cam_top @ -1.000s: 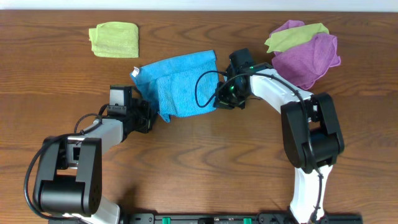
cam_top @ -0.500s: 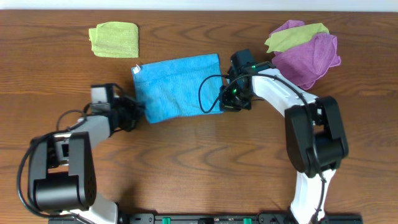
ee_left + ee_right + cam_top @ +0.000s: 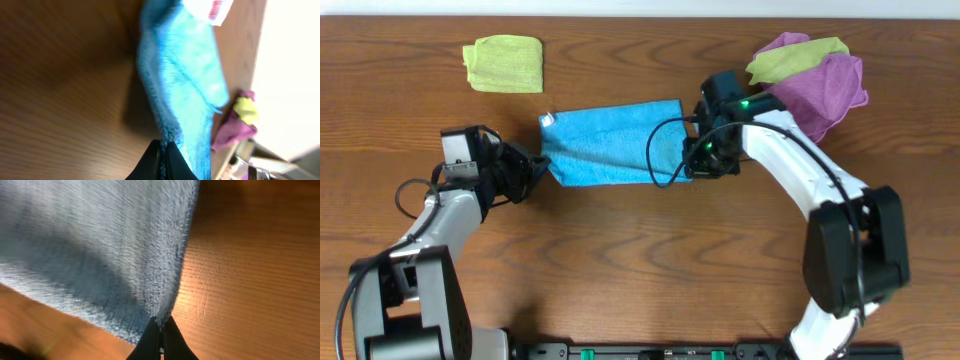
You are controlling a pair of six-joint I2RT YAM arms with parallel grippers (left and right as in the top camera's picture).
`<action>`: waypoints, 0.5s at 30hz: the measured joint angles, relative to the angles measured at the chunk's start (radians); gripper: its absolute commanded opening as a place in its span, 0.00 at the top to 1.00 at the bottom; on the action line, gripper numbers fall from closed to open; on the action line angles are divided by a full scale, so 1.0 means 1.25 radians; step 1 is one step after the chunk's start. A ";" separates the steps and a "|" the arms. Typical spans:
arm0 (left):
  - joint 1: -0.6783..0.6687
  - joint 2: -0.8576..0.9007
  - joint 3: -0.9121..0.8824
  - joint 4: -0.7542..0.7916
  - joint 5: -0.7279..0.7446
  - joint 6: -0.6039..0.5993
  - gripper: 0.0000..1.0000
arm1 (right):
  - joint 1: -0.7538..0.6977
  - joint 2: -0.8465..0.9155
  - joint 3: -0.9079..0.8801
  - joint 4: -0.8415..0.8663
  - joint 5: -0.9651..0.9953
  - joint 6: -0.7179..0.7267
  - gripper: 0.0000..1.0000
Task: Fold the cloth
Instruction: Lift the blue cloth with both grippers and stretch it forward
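Sky-blue fuzzy cloth (image 3: 610, 157), white-tagged, taut between left gripper (image 3: 538, 168) and right gripper (image 3: 694, 163), both clamped on it.

Your wooden table (image 3: 620, 260) carries the blue cloth (image 3: 615, 155) pulled out as a long strip across its middle, though you cannot tell whether it rests flat on the wood. Up and to the left of the blue cloth, well apart from it, a folded yellow-green cloth (image 3: 503, 64) lies flat. Up and to the right, near its right end, you have a rumpled purple cloth (image 3: 815, 95) with a second yellow-green cloth (image 3: 795, 58) draped over its top.
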 measured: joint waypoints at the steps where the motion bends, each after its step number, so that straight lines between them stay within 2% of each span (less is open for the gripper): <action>1: 0.000 -0.006 0.001 0.012 0.013 -0.012 0.94 | 0.000 -0.016 -0.002 0.006 0.001 -0.001 0.99; 8: 0.000 -0.020 0.058 0.168 0.060 -0.136 0.94 | 0.000 -0.171 -0.003 0.163 0.021 -0.010 0.99; 15: -0.031 -0.023 0.146 0.187 0.005 -0.202 0.94 | -0.002 -0.202 -0.001 0.290 0.054 -0.012 0.99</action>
